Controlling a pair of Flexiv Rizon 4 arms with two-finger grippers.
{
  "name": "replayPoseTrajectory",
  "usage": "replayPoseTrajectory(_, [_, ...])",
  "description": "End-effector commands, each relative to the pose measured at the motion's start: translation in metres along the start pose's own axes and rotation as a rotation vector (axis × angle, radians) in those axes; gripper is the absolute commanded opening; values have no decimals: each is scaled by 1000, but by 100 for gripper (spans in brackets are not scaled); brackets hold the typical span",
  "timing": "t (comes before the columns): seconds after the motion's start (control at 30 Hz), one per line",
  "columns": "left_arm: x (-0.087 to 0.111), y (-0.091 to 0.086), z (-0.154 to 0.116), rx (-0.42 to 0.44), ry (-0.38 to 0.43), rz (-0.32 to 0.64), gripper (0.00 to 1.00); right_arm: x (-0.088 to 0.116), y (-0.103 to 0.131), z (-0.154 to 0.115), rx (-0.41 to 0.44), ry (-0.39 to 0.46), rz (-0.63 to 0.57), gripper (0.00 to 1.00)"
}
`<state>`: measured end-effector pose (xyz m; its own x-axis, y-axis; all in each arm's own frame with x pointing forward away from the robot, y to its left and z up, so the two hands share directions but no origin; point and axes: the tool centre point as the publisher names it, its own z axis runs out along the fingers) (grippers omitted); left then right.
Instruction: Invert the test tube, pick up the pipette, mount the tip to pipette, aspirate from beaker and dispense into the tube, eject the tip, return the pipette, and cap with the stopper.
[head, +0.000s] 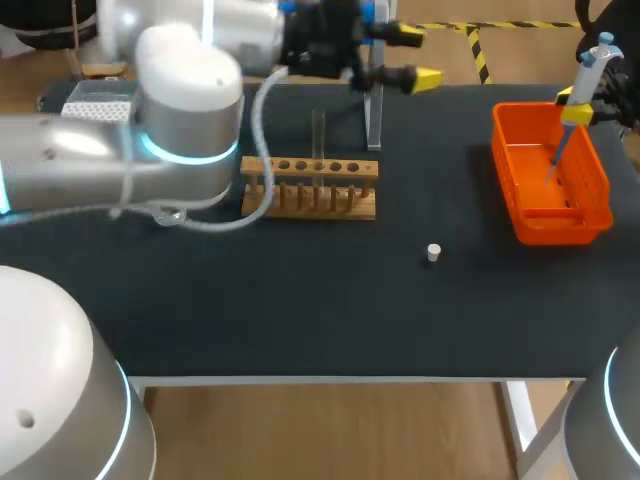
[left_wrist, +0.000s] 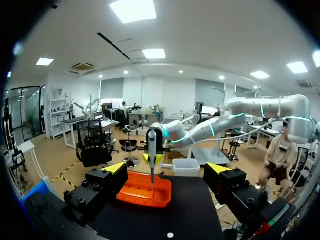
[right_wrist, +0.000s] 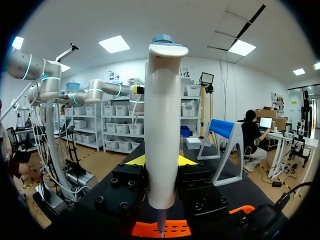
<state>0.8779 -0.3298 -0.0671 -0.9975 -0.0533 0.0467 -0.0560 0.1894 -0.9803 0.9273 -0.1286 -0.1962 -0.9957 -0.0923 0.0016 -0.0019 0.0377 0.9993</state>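
Right gripper (head: 578, 108) (right_wrist: 161, 161): 2 yellow tips closed on the pipette (head: 590, 72) (right_wrist: 162, 125), 1 at each side of the white barrel, well below the thumb button. The pipette hangs near upright, with its thin lower end down inside the orange bin (head: 600, 185) (right_wrist: 165, 229) at the right end of the table (head: 300, 300). Whether a tip is mounted on the shaft cannot be told. Left gripper (head: 415, 57) (left_wrist: 166, 169): fingers spread wide, nothing between them, raised at the far side of the table near the blue and grey pipette stand (head: 375, 110). The test tube (head: 318, 135) stands upright in the wooden rack (head: 310, 187), mouth end not resolved. The stopper (head: 433, 252) (left_wrist: 170, 235) lies alone on the bare dark surface, between rack and bin. Handling judgement: the pipette looks like light, stiff, smooth plastic, so a firm pinch on the widest part of the barrel should stop it sliding or twisting, and the present hold looks suitable. The slim shaft should not be squeezed. The tube appears thin, clear and fragile, so it wants a gentle grip on the length above the rack. The stopper is small and light and may roll or skid, so it should be taken from above across its sides.
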Motion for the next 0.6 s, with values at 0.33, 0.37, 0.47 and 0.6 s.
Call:
replayPoseTrajectory(0.33, [-30,-29,133,-77,143,29,100,-1,0,-2,0,6,0,0])
replayPoseTrajectory(0.37, [-30,-30,137,-83,142,27,100,-1,0,-2,0,6,0,0])
replayPoseTrajectory(0.47, [-28,-30,150,-98,144,18,100,-1,0,-2,0,6,0,0])
replayPoseTrajectory(0.6, [-25,-30,156,-104,142,23,100,-1,0,-2,0,6,0,0])
